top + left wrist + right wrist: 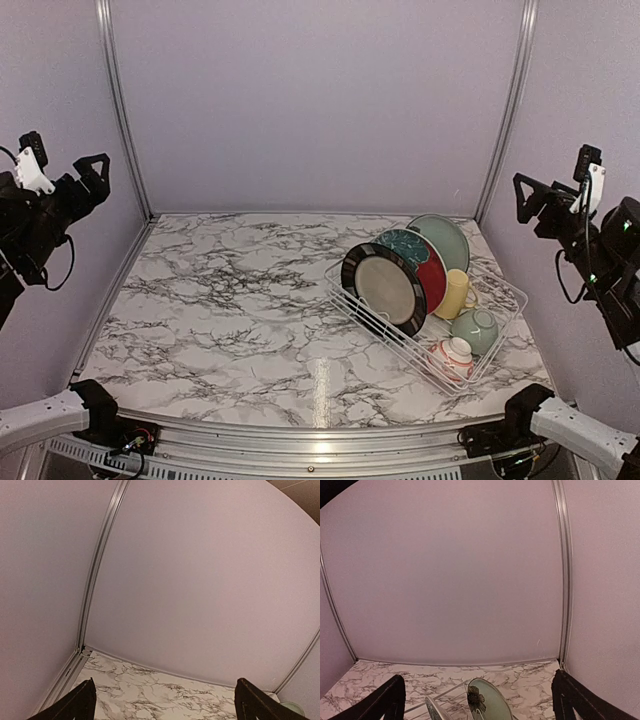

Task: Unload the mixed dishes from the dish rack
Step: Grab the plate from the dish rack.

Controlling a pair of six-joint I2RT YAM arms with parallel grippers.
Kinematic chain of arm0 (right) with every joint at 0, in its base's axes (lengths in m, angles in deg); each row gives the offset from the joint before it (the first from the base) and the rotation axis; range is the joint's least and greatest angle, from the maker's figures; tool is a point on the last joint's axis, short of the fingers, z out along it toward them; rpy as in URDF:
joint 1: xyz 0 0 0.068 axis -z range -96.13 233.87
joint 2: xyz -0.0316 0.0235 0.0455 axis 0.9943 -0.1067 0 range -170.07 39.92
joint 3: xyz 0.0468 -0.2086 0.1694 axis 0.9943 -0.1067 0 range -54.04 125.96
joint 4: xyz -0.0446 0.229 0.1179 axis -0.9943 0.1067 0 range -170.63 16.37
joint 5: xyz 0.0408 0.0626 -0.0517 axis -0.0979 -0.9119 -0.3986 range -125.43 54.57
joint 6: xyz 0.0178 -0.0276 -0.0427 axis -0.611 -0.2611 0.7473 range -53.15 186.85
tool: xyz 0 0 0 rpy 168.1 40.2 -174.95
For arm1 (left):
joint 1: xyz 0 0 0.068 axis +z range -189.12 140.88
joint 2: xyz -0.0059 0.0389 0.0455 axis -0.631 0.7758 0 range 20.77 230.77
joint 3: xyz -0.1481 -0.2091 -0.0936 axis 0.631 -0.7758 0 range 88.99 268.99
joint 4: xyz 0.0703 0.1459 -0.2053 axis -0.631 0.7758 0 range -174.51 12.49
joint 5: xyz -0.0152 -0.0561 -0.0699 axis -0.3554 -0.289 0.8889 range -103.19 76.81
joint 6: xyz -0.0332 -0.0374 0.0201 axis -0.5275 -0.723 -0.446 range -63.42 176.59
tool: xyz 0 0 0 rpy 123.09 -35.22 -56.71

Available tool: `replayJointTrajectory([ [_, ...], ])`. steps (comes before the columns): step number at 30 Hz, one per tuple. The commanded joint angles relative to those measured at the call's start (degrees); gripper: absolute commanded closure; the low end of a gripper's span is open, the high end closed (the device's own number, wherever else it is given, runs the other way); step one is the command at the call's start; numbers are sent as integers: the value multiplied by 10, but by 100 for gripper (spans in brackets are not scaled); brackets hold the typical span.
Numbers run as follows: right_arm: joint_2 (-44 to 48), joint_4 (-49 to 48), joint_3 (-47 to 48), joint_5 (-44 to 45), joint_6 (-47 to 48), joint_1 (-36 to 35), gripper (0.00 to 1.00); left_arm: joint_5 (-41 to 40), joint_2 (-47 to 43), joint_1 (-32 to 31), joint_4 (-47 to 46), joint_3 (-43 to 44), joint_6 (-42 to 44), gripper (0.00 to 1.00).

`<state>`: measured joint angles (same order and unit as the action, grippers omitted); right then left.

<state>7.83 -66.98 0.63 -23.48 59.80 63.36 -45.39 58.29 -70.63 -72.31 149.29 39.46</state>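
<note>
The white wire dish rack (500,290) stands at the right of the marble table. In it three plates stand upright: a black-rimmed cream plate (385,288) in front, a red-and-teal floral plate (418,262) behind it, and a pale green plate (442,240) at the back, also seen in the right wrist view (490,702). A yellow mug (453,294), a pale green bowl (474,329) and a small white-and-red bowl (453,358) sit in the rack's right half. My left gripper (85,175) is open, raised high at the far left. My right gripper (530,195) is open, raised high at the right, above the rack.
The marble table (230,310) is enclosed by lilac walls with aluminium corner posts (122,110). A metal rail (300,445) runs along the near edge between the arm bases.
</note>
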Motion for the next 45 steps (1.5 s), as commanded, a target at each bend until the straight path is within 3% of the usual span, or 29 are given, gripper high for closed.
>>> replayJointTrajectory([
  [1,-31,52,33,97,-28,-28,1,61,12,74,40,11,-35,1],
  [8,-90,126,73,187,-67,-60,1,126,29,171,83,13,-71,1],
  [17,-145,205,98,216,-93,-79,1,185,33,220,118,-7,-112,1],
  [25,-163,213,85,100,-60,-83,2,245,57,229,144,-12,-134,1],
  [30,-191,218,90,16,-84,-85,1,341,83,231,142,-19,-136,1],
  [36,-153,144,27,-100,-60,-77,2,423,92,231,131,-46,-143,1],
  [40,-174,150,18,-79,-57,-77,2,471,88,231,102,-71,-155,1],
  [45,-244,194,42,-113,-7,-102,2,501,93,229,64,-100,-181,1],
])
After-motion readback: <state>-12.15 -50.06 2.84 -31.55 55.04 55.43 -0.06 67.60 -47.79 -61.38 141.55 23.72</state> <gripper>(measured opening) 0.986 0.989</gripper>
